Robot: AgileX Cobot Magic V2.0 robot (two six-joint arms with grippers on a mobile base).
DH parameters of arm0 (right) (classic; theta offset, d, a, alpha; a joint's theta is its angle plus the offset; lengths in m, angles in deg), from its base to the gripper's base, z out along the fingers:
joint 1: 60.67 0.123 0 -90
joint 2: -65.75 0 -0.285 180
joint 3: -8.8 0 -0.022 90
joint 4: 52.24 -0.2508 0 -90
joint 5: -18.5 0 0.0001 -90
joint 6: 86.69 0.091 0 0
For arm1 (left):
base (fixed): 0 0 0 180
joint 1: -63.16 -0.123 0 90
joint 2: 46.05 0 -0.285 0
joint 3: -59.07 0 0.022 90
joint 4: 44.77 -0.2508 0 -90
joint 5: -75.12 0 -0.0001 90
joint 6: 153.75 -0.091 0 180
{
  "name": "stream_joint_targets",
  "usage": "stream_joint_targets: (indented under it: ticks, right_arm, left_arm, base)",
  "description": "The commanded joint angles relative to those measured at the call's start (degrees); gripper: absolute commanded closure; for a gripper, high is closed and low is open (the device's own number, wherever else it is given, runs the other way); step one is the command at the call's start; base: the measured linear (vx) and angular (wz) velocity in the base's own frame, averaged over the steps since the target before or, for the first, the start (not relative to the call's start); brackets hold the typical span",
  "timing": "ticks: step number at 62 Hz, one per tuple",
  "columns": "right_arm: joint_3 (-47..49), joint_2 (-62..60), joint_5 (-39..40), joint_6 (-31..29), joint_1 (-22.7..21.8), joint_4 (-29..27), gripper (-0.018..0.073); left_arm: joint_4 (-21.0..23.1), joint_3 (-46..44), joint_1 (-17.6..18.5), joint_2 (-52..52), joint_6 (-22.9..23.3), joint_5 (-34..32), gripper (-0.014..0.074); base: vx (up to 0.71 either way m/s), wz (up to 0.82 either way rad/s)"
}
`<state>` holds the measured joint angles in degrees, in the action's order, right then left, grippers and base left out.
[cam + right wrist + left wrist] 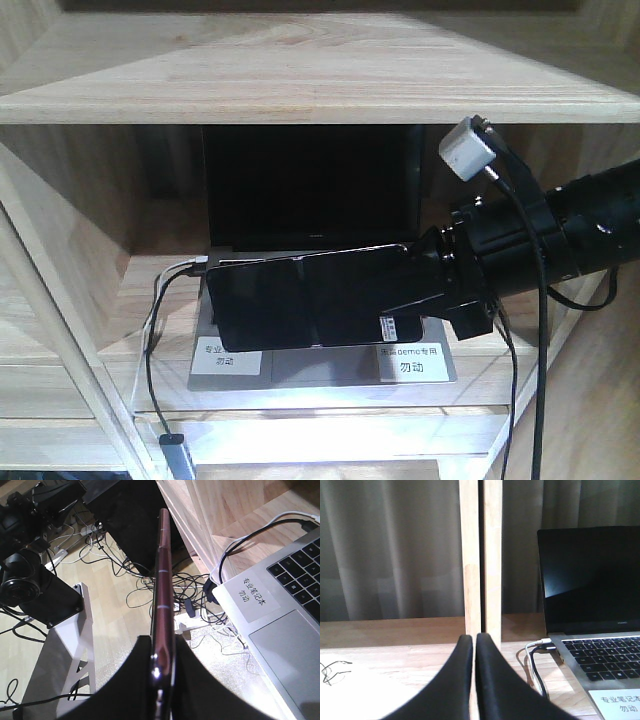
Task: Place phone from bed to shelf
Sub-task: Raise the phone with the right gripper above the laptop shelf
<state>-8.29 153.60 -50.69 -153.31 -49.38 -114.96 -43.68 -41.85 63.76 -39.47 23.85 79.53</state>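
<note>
The flat, glossy black rectangular phone [300, 297] is in the air in front of the middle compartment of the pale-wood shelf [300, 85] with thick grained boards. It does not lie on any board. It stands on its long edge with the broad face toward the front camera. A small white barcode sticker [397, 327] sits near its 3 o'clock end.

The black right gripper [425, 290] comes in from 3 o'clock, and its fingers [192, 680] are pressed on both faces of the phone at that end. In the right wrist view only the thin pinkish edge of the phone [163, 575] shows, running toward 12 o'clock. Below it is a floor [115, 595] with many loose cables.

An open grey laptop [300, 190] with a dark screen stands in the compartment behind the phone. It has two white labels [412, 365] on its palm rest and a cable [150, 330] plugged in at its 9 o'clock side.

The black left gripper [473, 641] is closed with nothing between its fingers. It points at an upright wooden post [480, 555] at 12 o'clock, and a grey curtain [390, 545] hangs behind.
</note>
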Motion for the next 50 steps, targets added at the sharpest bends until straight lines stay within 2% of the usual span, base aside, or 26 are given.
stream_joint_targets:
  ticks: [1,38,50]
  right_arm:
    - [1.6,-1.9,-4.7,-0.4,0.1,-5.0,0.0561]
    - [1.6,-1.9,-4.7,-0.3,0.1,-5.1,0.0561]
    - [1.6,-2.2,-4.7,-0.3,0.1,-6.9,0.0561]
  left_arm:
    - [0.5,-1.4,0.1,-0.3,0.2,-4.4,0.0596]
    - [0.5,-1.4,0.1,-0.3,0.2,-4.4,0.0596]
    - [0.5,-1.4,0.1,-0.3,0.2,-4.4,0.0596]
  base:
    - [0.0,0.0]
    - [0.0,0.0]
    - [0.0,0.0]
